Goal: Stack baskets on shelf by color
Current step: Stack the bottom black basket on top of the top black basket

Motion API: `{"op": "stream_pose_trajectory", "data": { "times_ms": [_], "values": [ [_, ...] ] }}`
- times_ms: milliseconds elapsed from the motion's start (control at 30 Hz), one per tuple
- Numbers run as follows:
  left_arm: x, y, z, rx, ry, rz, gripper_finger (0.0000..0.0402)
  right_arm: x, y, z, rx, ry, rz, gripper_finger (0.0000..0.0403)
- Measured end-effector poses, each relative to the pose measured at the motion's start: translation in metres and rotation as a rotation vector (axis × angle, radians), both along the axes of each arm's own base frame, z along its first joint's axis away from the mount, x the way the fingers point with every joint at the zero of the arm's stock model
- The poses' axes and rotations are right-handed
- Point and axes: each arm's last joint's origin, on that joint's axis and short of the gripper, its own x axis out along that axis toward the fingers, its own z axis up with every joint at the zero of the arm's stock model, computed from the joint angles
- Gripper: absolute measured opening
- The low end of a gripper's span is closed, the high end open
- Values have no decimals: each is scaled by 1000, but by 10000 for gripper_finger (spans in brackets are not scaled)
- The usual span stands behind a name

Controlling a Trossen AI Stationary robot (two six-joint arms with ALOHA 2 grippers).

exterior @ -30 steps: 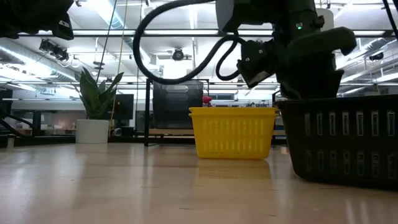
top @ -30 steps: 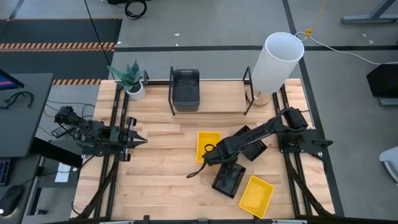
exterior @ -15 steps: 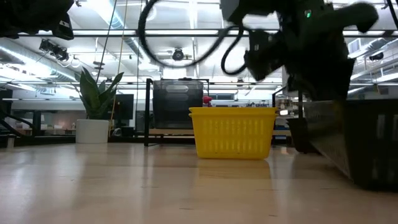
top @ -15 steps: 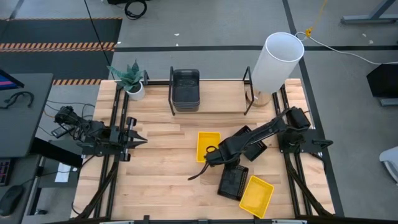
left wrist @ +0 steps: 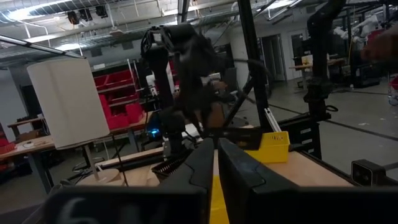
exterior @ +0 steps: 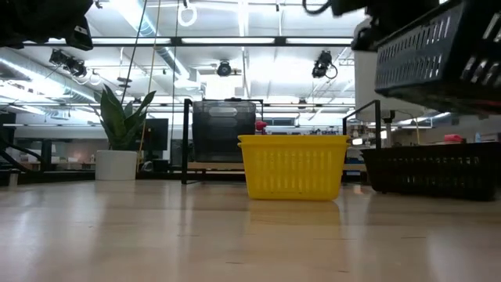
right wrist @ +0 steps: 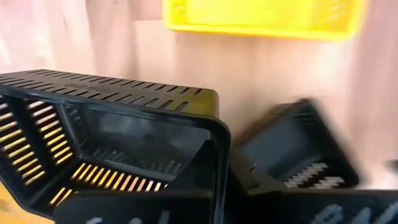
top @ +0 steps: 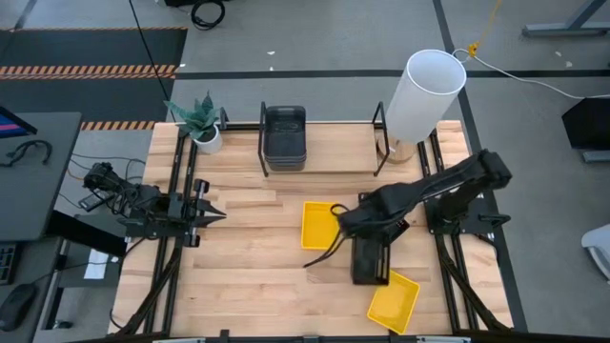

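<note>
A black perforated basket (top: 370, 259) hangs in the air over the table's near right, with my right gripper (top: 355, 227) shut on it. A second black basket (exterior: 430, 171) stands on the table under that arm. One yellow basket (top: 317, 225) stands at mid-table, and another (top: 394, 298) lies near the front edge. A dark grey basket (top: 284, 138) sits on the light-wood shelf (top: 334, 152) at the back. My left gripper (top: 217, 214) waits shut at the table's left, touching nothing. My right gripper holds the black perforated basket by its far end wall (right wrist: 219, 146), one finger inside the basket and one outside. The fingers come from above, pointing nearly straight down. The basket is lifted clear of the table and tilted (exterior: 438, 47), its length running toward the near edge.
A tall white cylinder (top: 424, 93) stands at the shelf's right end, and a potted plant (top: 201, 122) at its left end. Black upright rods (top: 263, 143) frame the shelf. Bare wood lies between the left gripper and the mid-table yellow basket.
My right gripper has risen and gone toward the table's right and far edge, taking the black perforated basket with it. The basket stood on the table a second ago. It now hangs clear and has turned to lie near to far.
</note>
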Motion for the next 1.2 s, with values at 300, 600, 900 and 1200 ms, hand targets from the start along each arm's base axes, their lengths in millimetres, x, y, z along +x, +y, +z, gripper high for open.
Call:
{"op": "stream_pose_trajectory", "data": {
  "times_ms": [300, 600, 900, 1200],
  "values": [
    [0, 0, 0, 0, 0, 0, 30, -30, -16, 40, -217, -130, 317, 6],
    [0, 0, 0, 0, 0, 0, 26, -39, -30, 42, -382, -36, 442, 7],
    [0, 0, 0, 1, 2, 0, 36, -22, -38, 18, -439, 155, 587, 7],
    [0, 0, 0, 0, 1, 0, 25, -2, -34, -16, -349, 293, 690, 13]
  ]
}}
